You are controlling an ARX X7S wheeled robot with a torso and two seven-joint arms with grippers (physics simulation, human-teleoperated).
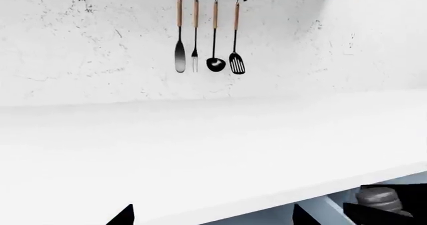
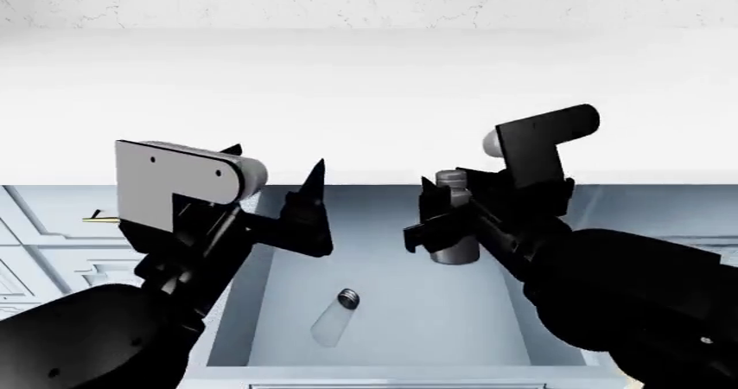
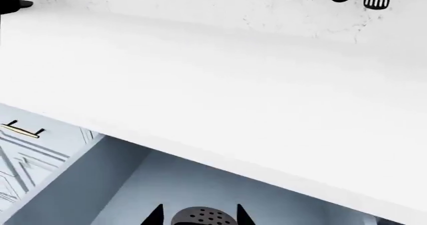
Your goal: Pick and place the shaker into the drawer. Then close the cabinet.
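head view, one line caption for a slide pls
Right gripper holds the shaker above the open drawer; left gripper open.

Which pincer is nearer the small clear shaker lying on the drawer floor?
Left, narrowly. The left pincer hangs open just above the lying clear shaker; the right pincer is farther to the side, shut on an upright grey shaker over the drawer.

Left arm (image 2: 92, 337): bulky matte-black shell | left wrist block (image 2: 185, 186): pale grey box, rounded end, two small dark screw dots | left gripper (image 2: 309, 200): black, pointed wedge fingers | right arm (image 2: 634, 294): same matte-black shell | right wrist (image 2: 542, 138): black angular bracket with grey cylindrical end | right gripper (image 2: 444, 225): black, blocky fingers.
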